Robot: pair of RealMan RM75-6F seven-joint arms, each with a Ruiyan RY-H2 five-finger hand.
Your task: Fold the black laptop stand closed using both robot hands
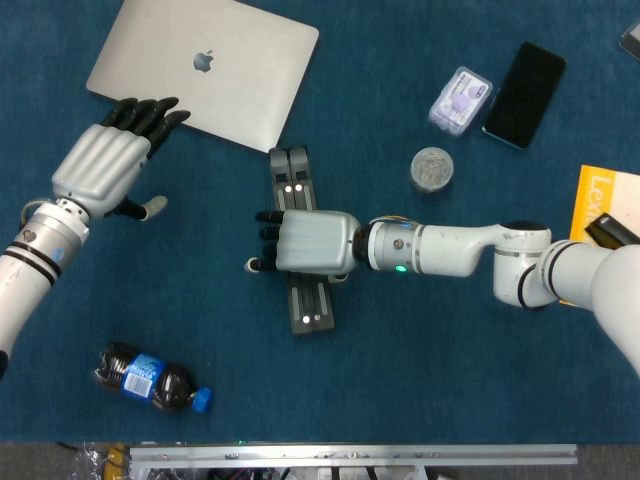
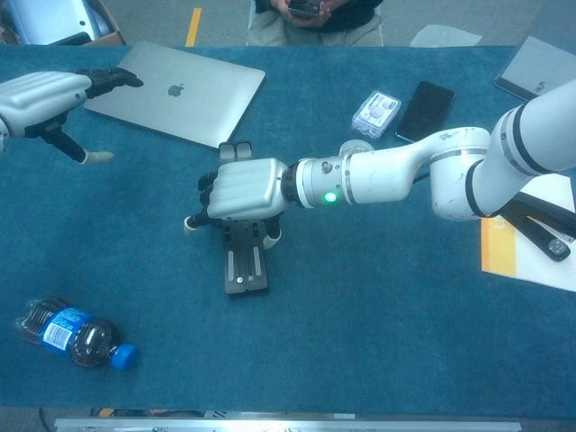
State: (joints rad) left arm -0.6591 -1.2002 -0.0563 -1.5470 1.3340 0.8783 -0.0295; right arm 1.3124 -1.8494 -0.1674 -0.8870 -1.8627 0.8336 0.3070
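The black laptop stand point(image 1: 312, 305) lies mid-table with its two bars pressed side by side, pointing toward the laptop; in the chest view its near end point(image 2: 245, 270) shows below my hand. My right hand point(image 1: 310, 243) lies palm down across the stand's middle, hiding that part. Its fingers reach past the stand's left side and its thumb is spread toward the front; in the chest view the same hand point(image 2: 245, 189) covers both bars. My left hand point(image 1: 100, 165) hovers far left, fingers spread, fingertips at the silver laptop's point(image 1: 205, 65) near edge, holding nothing.
A dark drink bottle point(image 1: 150, 378) lies at the front left. At the back right are a small clear box point(image 1: 460, 100), a black phone point(image 1: 525, 80) and a round jar point(image 1: 432, 168). A yellow book point(image 1: 605, 220) lies at the right edge.
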